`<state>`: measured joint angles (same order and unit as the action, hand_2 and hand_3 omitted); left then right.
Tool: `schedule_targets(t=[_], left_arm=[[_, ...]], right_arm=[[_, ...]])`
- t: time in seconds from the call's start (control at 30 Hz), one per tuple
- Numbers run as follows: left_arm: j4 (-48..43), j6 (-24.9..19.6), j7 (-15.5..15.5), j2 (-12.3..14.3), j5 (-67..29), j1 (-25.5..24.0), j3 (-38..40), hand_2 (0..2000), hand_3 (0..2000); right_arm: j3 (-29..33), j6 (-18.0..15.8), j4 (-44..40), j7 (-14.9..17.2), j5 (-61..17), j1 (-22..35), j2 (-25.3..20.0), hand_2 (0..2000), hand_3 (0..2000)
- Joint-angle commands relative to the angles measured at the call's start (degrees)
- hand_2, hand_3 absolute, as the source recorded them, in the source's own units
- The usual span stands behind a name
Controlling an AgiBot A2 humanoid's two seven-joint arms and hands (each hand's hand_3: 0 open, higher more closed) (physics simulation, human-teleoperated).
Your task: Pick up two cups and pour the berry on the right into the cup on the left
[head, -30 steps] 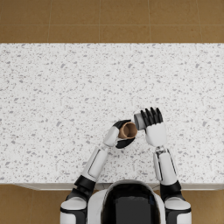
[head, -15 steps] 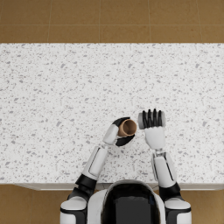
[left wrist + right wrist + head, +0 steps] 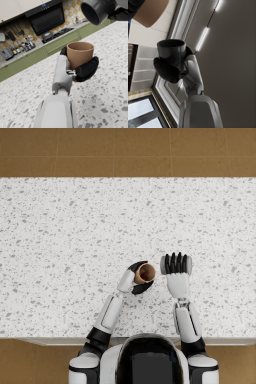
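Observation:
My left hand (image 3: 136, 278) grips a tan cup (image 3: 144, 273) above the speckled counter (image 3: 75, 228); a dark red berry shows inside it in the head view. The left wrist view shows this tan cup (image 3: 79, 54) upright in my left hand (image 3: 83, 68). My right hand (image 3: 176, 265) holds a grey cup (image 3: 164, 264) tipped on its side, its mouth towards the tan cup, a short gap between them. The grey cup (image 3: 98, 10) appears in the left wrist view with an empty-looking dark inside. In the right wrist view the grey cup (image 3: 172, 53) sits in my right hand (image 3: 169, 68).
The counter's front edge (image 3: 50, 340) runs just before my arms, and a brown tiled floor (image 3: 125, 150) lies beyond its far edge. In the left wrist view, green cabinets with a stove (image 3: 53, 33) stand in the background.
My right hand with the grey cup has drawn away to the right from the tan cup. The left hand has kept the tan cup in about the same place.

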<state>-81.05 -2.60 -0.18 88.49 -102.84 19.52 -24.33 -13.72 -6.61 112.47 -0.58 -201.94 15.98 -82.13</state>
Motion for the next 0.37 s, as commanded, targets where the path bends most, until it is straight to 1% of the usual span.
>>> schedule_targets(t=[0.03, 0.37], left_arm=[[0.0, 0.0, 0.0, 0.0, 0.0, 0.0, 0.0, 2000, 1280], [0.0, -0.1, 0.0, 0.0, 0.0, 0.0, 0.0, 2000, 1280]], right_arm=[[0.0, 0.0, 0.0, 0.0, 0.0, 0.0, 0.0, 2000, 1280], [0.0, 0.0, 0.0, 0.0, 0.0, -0.1, 0.0, 2000, 1280]])
